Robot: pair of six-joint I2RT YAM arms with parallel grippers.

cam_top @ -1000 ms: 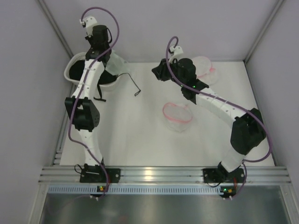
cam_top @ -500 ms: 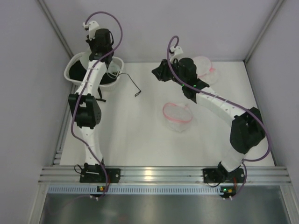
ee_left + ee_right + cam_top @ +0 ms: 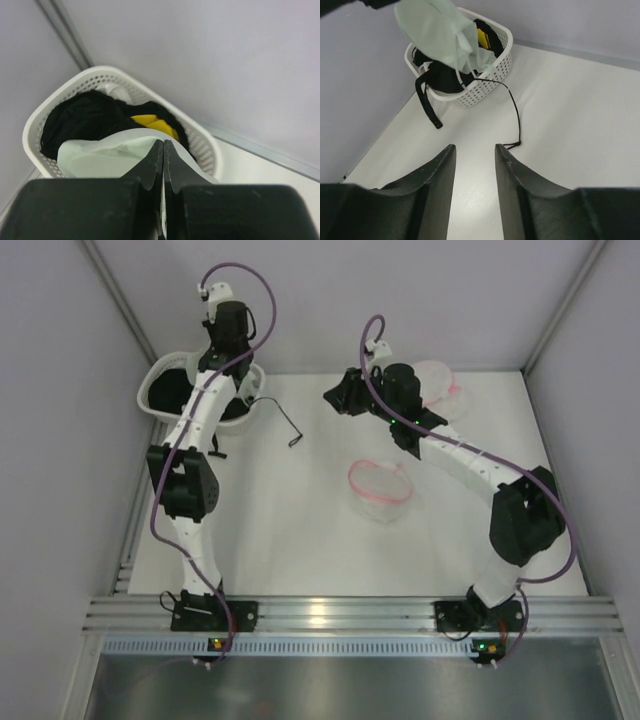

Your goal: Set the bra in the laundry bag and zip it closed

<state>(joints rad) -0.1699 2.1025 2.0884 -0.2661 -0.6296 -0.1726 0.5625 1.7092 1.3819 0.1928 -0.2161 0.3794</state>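
Holding bra [image 3: 437,32] over basket [image 3: 479,92]: left jaws clamped | right jaws parted, empty

Overhead view, both wrist views facing basket [image 3: 485,87]

Ahead of the jaws of the right gripper [image 3: 474,148], a matte white tabletop [image 3: 560,115] runs to a plain pale lilac-grey wall [image 3: 570,20], meeting it along a thin grey seam [image 3: 580,54]. Beyond and above the jaws of the left gripper [image 3: 163,145] the same bare wall fills the view, with a grey metal corner strip [image 3: 62,32] slanting up to their left. Behind both pairs of jaws, at the table's near edge, lie a ribbed aluminium rail [image 3: 340,615] with a soft glare spot and a dull reflective metal panel [image 3: 340,685], all under even light with faint shadows.
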